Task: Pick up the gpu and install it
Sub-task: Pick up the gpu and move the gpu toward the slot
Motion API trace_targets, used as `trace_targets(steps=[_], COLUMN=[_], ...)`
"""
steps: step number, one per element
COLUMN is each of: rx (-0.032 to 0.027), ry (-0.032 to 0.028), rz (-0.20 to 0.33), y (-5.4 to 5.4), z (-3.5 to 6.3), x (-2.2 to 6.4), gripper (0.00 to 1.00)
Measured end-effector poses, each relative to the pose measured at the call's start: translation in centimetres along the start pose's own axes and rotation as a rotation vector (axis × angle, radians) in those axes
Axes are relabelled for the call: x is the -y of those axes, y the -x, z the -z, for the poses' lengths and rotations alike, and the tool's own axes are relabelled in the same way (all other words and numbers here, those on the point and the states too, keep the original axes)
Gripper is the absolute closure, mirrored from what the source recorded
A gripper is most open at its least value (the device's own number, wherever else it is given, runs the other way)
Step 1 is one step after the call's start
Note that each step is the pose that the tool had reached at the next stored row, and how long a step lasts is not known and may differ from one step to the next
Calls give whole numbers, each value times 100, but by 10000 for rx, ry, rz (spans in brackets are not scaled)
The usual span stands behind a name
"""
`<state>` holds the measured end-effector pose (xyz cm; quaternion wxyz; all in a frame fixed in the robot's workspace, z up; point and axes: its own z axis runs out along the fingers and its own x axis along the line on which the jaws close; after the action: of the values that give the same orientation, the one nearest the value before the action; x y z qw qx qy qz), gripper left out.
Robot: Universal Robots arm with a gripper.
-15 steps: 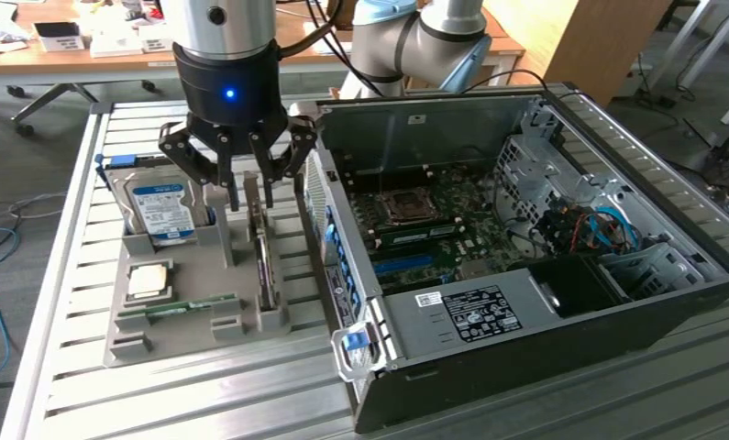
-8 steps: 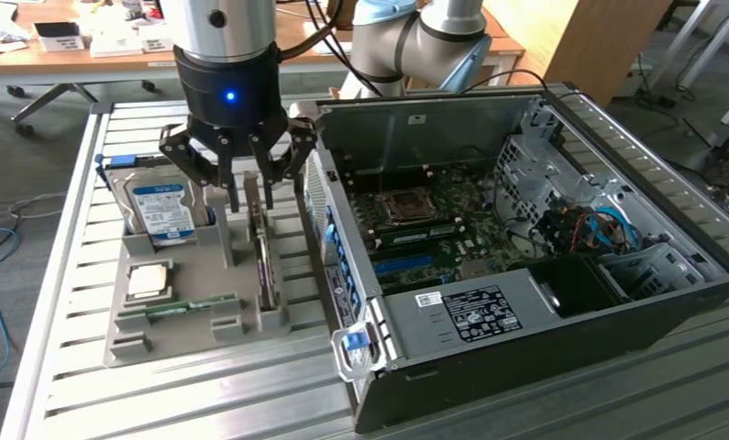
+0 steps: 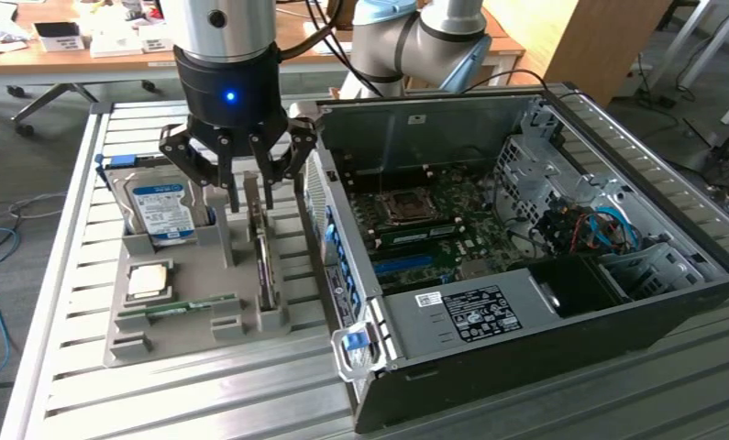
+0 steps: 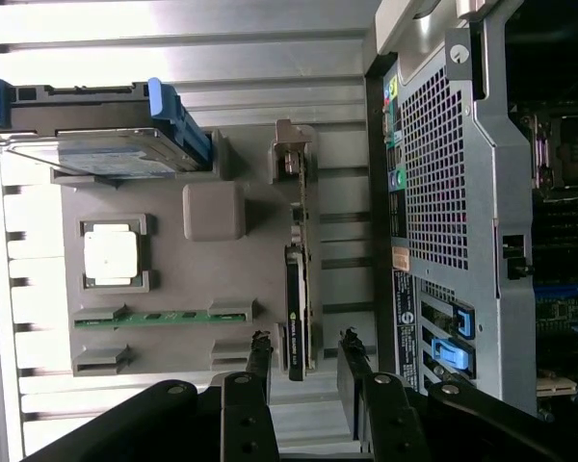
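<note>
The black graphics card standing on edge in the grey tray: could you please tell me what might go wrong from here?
The open black gripper hangs over the thin black graphics card; slightly off-centre, a finger might strike its top edge instead of clearing it.
The card stands close to the open black computer case, so the finger on that side may knock its perforated metal wall.

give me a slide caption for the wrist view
Open gripper poised over the gpu standing on edge in its gray tray, beside the open computer case.
</note>
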<state>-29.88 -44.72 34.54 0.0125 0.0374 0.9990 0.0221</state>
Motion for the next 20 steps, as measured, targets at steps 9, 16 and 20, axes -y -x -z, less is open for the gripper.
trace_targets(steps=[9,16,20], rx=[-1,0,0], ry=[0,0,-1], rz=[0,0,0], y=[-2,-3,-4], z=[-69,-133,-165], x=[3,6,7], gripper=[58,58,58])
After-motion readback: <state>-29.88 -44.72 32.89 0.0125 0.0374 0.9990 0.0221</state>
